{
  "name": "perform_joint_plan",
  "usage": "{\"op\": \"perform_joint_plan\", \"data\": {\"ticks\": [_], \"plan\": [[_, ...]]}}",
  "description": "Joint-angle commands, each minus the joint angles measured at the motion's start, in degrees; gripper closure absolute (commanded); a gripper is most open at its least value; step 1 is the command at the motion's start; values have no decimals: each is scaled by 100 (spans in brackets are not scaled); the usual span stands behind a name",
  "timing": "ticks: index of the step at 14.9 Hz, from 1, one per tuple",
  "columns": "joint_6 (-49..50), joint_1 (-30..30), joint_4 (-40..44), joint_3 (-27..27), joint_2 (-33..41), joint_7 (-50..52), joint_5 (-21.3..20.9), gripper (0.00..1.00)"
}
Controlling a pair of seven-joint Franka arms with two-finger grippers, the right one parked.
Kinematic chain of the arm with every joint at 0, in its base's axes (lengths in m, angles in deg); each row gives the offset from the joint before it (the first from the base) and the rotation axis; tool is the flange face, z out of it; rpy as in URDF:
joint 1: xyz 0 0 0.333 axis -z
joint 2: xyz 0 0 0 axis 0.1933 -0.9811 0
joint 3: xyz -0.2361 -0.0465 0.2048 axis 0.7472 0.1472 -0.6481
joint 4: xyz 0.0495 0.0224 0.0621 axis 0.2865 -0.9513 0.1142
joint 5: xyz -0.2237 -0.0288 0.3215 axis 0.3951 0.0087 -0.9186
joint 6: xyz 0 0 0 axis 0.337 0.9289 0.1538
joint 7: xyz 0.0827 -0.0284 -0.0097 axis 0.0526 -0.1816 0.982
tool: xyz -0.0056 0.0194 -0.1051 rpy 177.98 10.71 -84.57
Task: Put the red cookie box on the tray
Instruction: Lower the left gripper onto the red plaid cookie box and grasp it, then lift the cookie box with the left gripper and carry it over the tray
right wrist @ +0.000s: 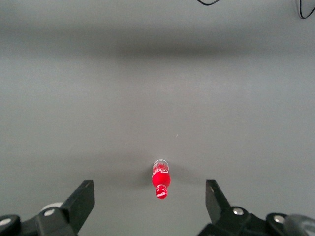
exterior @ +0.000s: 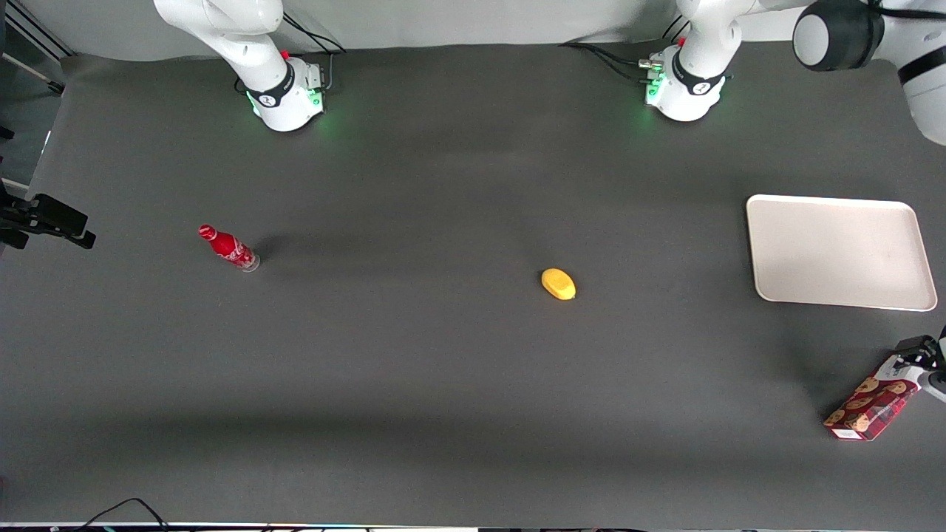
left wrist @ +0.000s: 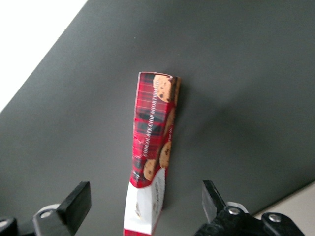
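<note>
Red cookie box [left wrist: 151,142]: "CHOCOLATE CHIP SHORT…", rest unclear; small red bottle [exterior: 228,248] script illegible

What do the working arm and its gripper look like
The left arm is glossy white with a black band, black cables and a green light at its base. Its gripper, by the red cookie box, has black wedge-shaped fingers, wide open.

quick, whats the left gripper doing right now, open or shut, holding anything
Left gripper: open, holding nothing; its fingers straddle the white-label end of the red cookie box without touching it.
</note>
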Motion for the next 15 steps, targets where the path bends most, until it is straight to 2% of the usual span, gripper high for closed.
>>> {"op": "perform_joint_plan", "data": {"ticks": [1, 3, 9, 10, 11, 12, 15], "plan": [[-194, -69, 651, -59, -690, -391, 230, 0], [-351, -113, 660, -68, -963, -400, 387, 0], [-1011, -201, 625, -77, -1395, -583, 441, 0], [-1116, -201, 607, -77, -1482, -688, 484, 2], [-1230, -210, 581, -77, -1544, -707, 659, 37], [-1275, -219, 563, -94, -1562, -716, 791, 99], [-1013, -219, 572, -94, -1553, -681, 845, 100]]}}
